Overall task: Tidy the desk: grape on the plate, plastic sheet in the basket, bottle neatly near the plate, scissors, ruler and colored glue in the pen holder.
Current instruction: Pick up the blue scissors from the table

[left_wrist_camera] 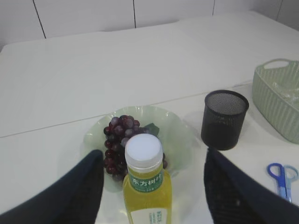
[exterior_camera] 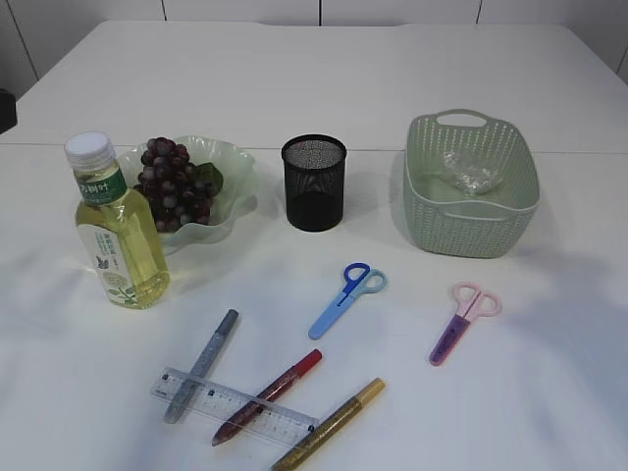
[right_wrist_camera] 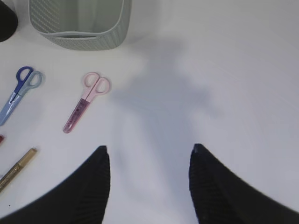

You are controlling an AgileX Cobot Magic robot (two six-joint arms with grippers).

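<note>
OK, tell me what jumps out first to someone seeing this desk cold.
The yellow bottle stands upright at front left, right beside the green plate that holds the dark grapes. Behind center sits the black mesh pen holder, empty as far as visible, while two scissors, a ruler and glue pens lie scattered in front.

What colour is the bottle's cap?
White; the bottle cap shows best in the left wrist view.

table (exterior_camera: 549,78) | bottle (exterior_camera: 117,235) | plate (exterior_camera: 235,172) | pen holder (exterior_camera: 314,183) | basket (exterior_camera: 471,221) | scissors (exterior_camera: 347,299) | ruler (exterior_camera: 196,394)
</note>
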